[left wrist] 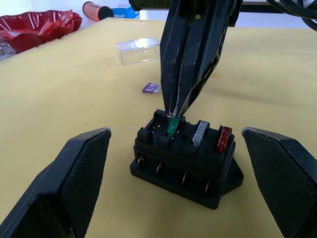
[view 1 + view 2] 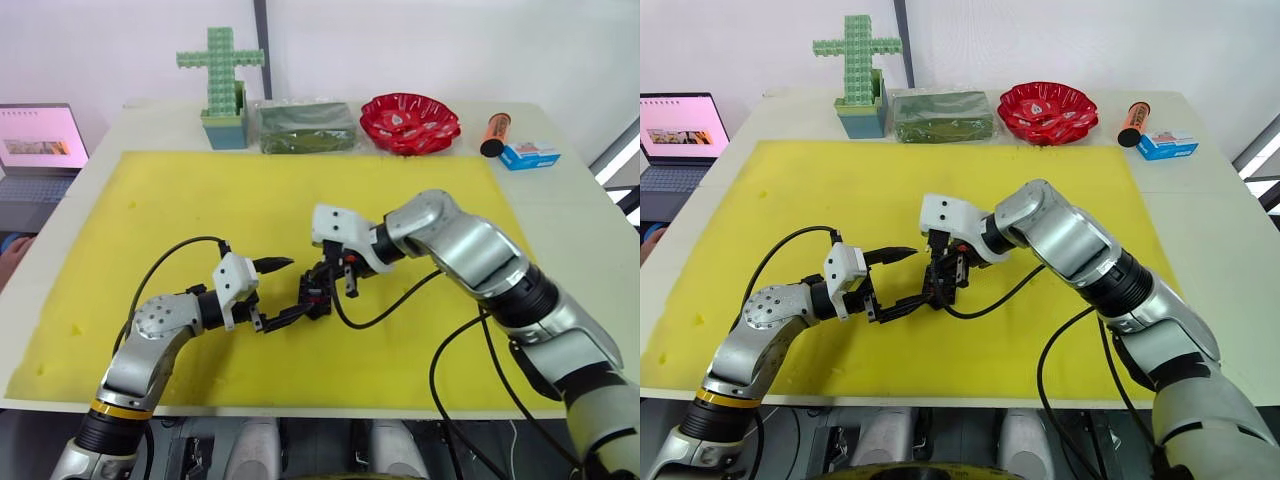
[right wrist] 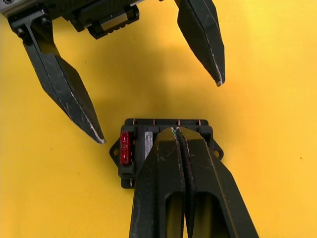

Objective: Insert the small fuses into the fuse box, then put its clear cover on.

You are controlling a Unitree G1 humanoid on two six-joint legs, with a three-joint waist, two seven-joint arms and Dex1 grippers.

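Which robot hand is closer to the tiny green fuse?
Right. The right gripper pinches the tiny green fuse over the black plastic fuse box; the left gripper straddles the box, open, not touching.

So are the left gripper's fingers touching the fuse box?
Apart. The left wrist view shows yellow mat between each of the left gripper's fingers and the fuse box.

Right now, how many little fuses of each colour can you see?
Red fuse: 1, in the box
Grey fuse: 1, in the box
Green fuse: 1, pinched by the right gripper at a slot
Purple fuse: 1, lying on the yellow mat
Total: 4
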